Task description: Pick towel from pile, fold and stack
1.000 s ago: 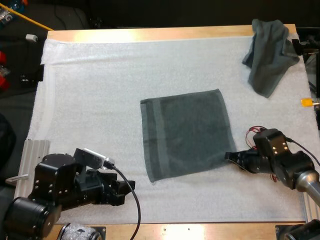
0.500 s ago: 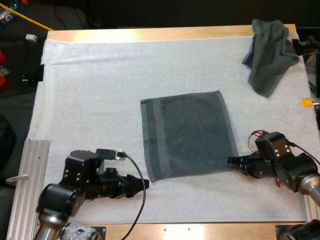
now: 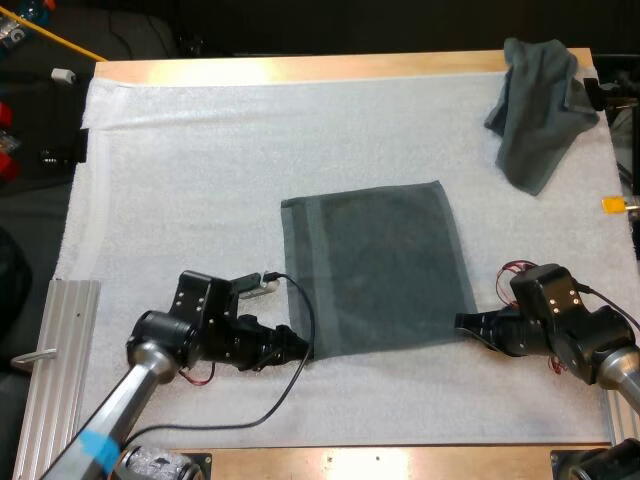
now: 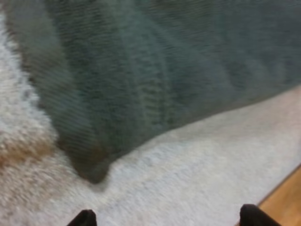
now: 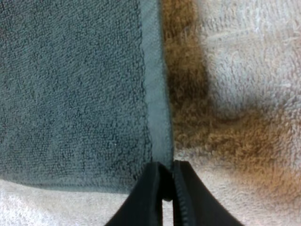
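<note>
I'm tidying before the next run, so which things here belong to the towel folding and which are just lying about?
Belongs to the job:
flat dark grey-green towel, spread in the middle
crumpled dark grey-green towel, far right corner
left fingers, open at the flat towel's near left corner
right fingers, shut on its near right corner

Lying about:
ribbed silver metal rail, near left

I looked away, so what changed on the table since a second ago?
The left gripper swung forward and rightward to the near left corner of the flat dark grey-green towel and is open. The right gripper stays shut on its near right corner. The crumpled grey-green towel hasn't moved.
</note>
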